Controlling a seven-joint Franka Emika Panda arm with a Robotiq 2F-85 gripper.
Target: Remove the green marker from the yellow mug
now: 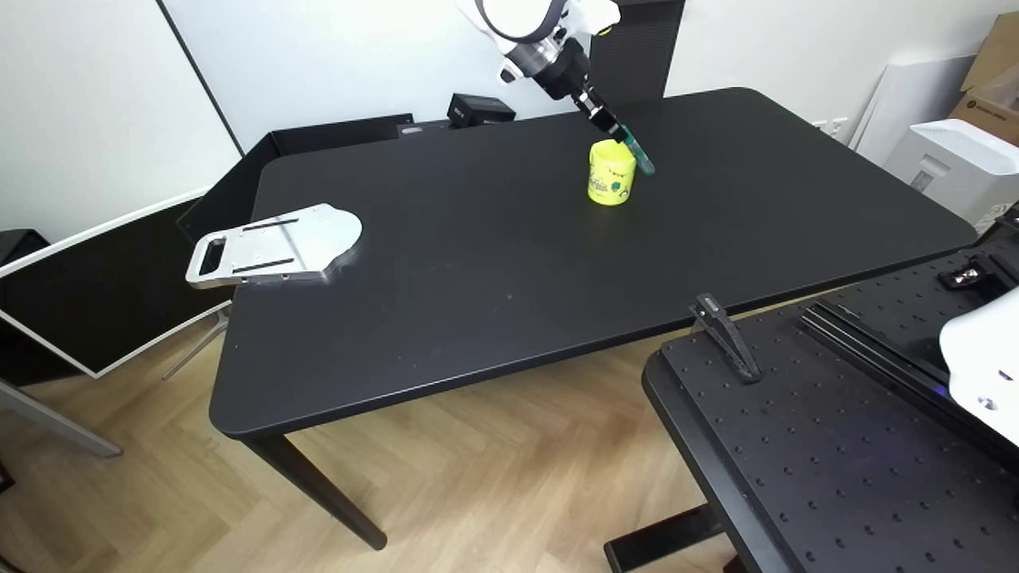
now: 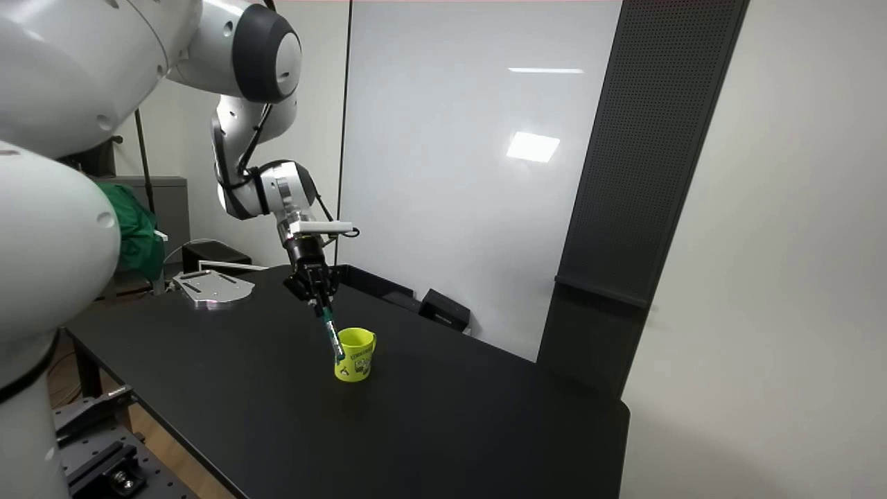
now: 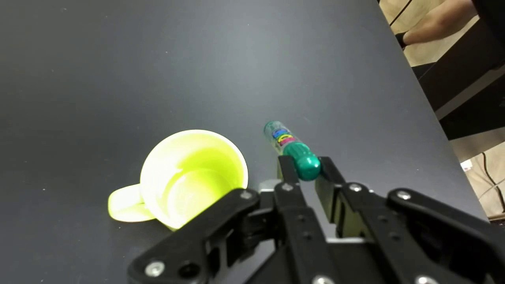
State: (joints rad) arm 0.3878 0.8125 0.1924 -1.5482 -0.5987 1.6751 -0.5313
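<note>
The yellow mug (image 1: 611,181) stands upright on the black table, in both exterior views (image 2: 355,365) and the wrist view (image 3: 161,159). Its inside shows no object in the wrist view. My gripper (image 3: 305,167) is shut on the capped end of the green marker (image 3: 296,149). The marker is tilted, with its clear, coloured-band end pointing away from the fingers. It is outside the mug, beside the rim opposite the handle, with a gap in the wrist view. The gripper (image 1: 614,130) and marker (image 1: 639,155) also show in both exterior views (image 2: 322,310) (image 2: 334,337), above the table.
A white-and-grey flat plate (image 1: 302,239) lies at the table's far end, overhanging the edge. A black box (image 1: 479,110) is behind the table (image 1: 478,263). A whiteboard (image 2: 471,138) stands behind it. A person's limb (image 3: 440,21) shows past the table edge in the wrist view.
</note>
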